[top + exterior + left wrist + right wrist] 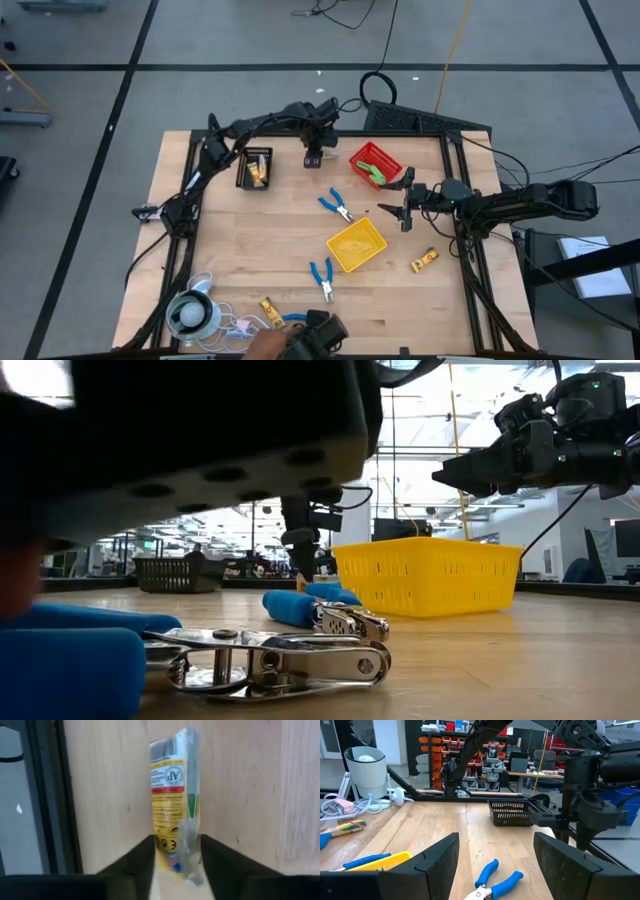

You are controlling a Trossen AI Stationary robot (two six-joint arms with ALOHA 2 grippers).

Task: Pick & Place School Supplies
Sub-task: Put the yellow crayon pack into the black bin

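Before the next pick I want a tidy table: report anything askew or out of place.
The yellow plastic mesh bin mid-table and the red plastic mesh bin both sit turned diagonal to the table edges, unlike the black bin. The white round object trails its cord in loose loops beside a yellow-orange packet. Nothing looks spilled or broken.

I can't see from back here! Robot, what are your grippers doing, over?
Left gripper down at the table's far edge, fingers around the yellow packet. Right gripper open, hovering to the right of the blue-handled pliers. Nothing blocking either.
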